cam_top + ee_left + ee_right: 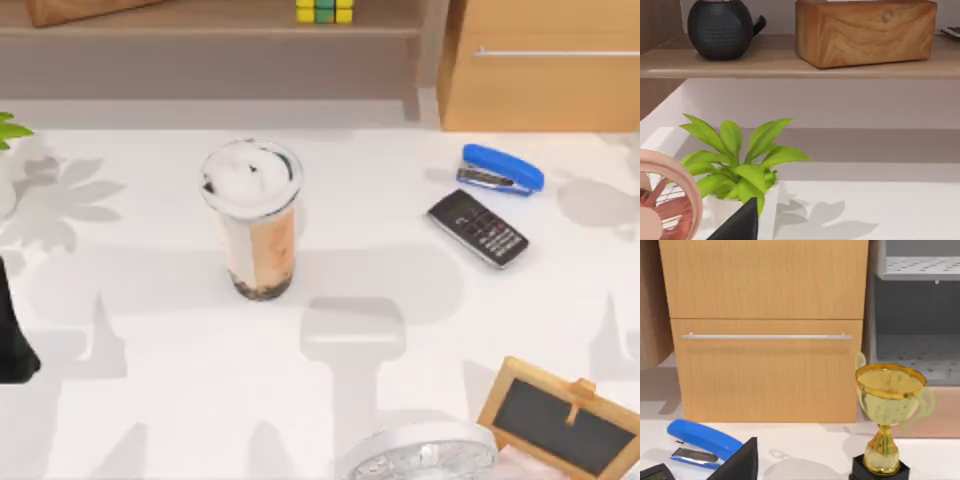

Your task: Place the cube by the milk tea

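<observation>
the milk tea stands upright left of the table's centre. you'll find the cube well apart from it, on the shelf behind the table. your left arm sits parked at the table's left edge; whether either gripper is spread or pressed together can't be told.

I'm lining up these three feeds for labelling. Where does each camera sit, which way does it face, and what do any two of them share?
Top view: above the table, looking down on the milk tea, the cube on the shelf behind, and a dark part of the left arm at the left edge.
Left wrist view: on the left arm, facing a plant, teapot and wooden box; a dark hand part at its edge.
Right wrist view: on the right arm, facing drawers and a trophy.
Shared: the blue stapler appears in the top and right wrist views.
</observation>
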Controlling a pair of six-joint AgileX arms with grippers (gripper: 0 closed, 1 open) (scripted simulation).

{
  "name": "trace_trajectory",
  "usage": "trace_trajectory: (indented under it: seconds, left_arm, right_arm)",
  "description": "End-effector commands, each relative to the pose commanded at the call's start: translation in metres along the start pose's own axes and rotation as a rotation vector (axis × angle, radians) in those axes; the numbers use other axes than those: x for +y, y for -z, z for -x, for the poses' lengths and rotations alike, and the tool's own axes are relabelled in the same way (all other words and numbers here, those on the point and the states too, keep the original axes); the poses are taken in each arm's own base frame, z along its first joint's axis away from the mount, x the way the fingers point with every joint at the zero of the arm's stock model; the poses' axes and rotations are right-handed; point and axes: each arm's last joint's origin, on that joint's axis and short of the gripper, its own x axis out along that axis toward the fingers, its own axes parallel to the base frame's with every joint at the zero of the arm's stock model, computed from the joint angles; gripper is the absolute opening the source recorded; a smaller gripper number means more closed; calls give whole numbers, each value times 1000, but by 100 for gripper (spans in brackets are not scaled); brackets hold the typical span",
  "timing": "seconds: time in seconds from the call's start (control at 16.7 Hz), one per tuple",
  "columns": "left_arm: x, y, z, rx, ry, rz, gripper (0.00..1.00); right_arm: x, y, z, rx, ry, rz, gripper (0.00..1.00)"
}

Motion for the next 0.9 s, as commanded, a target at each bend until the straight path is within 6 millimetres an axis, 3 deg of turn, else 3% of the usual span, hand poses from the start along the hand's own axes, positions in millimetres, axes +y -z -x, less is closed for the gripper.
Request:
trace_trajectory:
  seconds: [0.24,0.54,0.72,0.9]
  left_arm:
    - [-1,-9,0,-19,2,2,100]
    - [-10,-69,-13,-98,9,16,100]
    - [-24,-107,-45,-97,10,23,100]
    - [-54,-123,-104,-34,11,12,100]
  right_arm:
    - [0,0,0,0,0,0,100]
    - [0,0,0,0,0,0,100]
    - [0,0,0,0,0,0,100]
    - [0,0,0,0,0,0,100]
